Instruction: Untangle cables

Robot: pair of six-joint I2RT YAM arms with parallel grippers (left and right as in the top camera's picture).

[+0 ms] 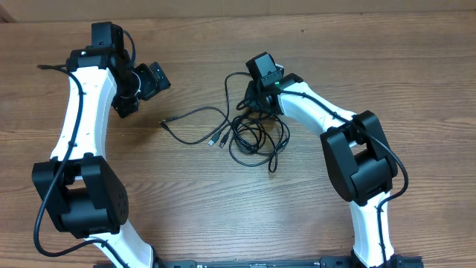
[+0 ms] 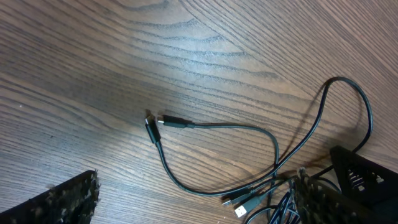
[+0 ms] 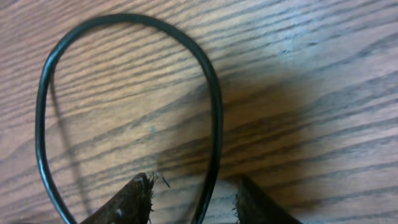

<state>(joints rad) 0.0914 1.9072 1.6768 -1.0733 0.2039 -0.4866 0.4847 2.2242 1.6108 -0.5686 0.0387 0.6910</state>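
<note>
Overhead, the cables (image 1: 253, 138) lie mid-surface (image 1: 223, 223): a small bunched coil under the right arm, and two loose strands curving out toward the left arm with their plugs (image 2: 163, 121) side by side. They look light, limp and thin, likely to slide and drag neighbours along, so a firm pinch on one strand just behind a plug seems best. The right claw (image 3: 194, 193) stands part open, a loop's strand running between its fingers unpinched. The left claw (image 1: 154, 79) gapes wide, empty, apart from the strands.
</note>
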